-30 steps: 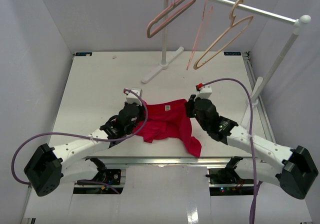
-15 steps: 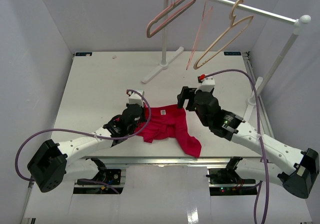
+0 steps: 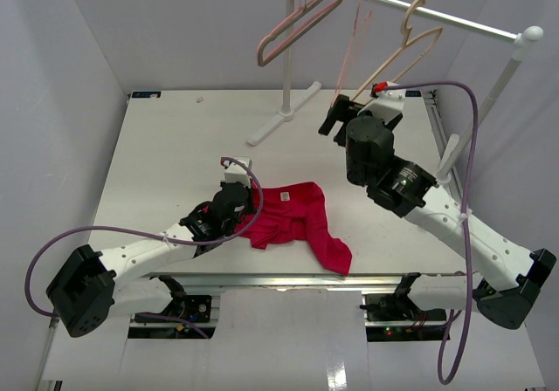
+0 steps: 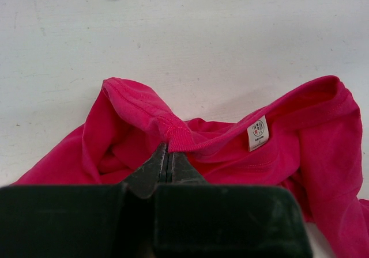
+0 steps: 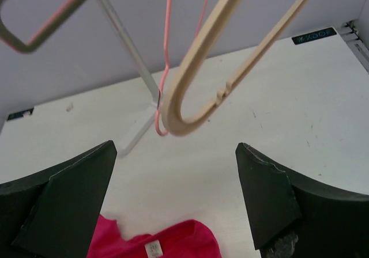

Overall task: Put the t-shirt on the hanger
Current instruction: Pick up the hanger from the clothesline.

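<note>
The red t-shirt (image 3: 297,221) lies crumpled on the white table (image 3: 175,147) in front of the arms. My left gripper (image 3: 251,203) is shut on its neck band, and the left wrist view shows the closed tips (image 4: 168,152) pinching the ribbed collar of the t-shirt (image 4: 300,148) beside the white label (image 4: 258,133). My right gripper (image 3: 337,112) is raised near the rack, wide open and holding nothing. In the right wrist view this gripper (image 5: 176,147) points up at the lower end of the tan wooden hanger (image 5: 202,56), with the t-shirt (image 5: 173,243) far below. The hanger (image 3: 397,59) hangs on the rail.
A white rail (image 3: 419,11) on a stand with a base (image 3: 279,116) carries two other hangers: a thicker pinkish-brown one (image 3: 293,29) and a thin pink wire one (image 3: 349,51). The wire hanger (image 5: 167,50) hangs just left of the tan one. Grey walls enclose the table.
The right gripper opened, let go of the t-shirt and rose back toward the tan hanger. The shirt's right side dropped onto the table. The left gripper stayed shut on the collar.
</note>
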Action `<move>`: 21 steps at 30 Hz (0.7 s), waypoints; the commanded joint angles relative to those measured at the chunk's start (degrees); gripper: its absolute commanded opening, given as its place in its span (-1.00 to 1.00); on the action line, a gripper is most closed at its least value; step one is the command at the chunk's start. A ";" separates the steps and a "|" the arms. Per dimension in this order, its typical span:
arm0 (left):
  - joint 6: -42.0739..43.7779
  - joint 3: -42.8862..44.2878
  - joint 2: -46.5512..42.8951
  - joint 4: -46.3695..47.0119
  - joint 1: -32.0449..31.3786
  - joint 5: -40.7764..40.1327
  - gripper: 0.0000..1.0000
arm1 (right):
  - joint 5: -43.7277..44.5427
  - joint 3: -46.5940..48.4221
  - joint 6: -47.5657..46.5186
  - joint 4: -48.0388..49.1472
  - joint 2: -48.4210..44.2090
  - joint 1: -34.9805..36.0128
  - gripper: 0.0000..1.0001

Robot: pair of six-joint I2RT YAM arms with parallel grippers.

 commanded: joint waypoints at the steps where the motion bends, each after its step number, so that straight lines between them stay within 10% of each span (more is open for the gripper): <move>1: -0.32 0.21 -1.99 0.00 -0.64 0.42 -1.00 | 7.07 8.69 -4.66 3.02 4.94 -3.30 0.81; 13: 0.56 0.13 -1.44 0.70 -1.08 -1.06 -1.00 | 4.48 13.47 -9.41 4.87 12.13 -12.25 0.69; 21: 0.82 0.10 -0.95 1.09 -1.08 -1.24 -1.00 | 1.73 10.73 -11.69 4.78 9.80 -13.46 0.25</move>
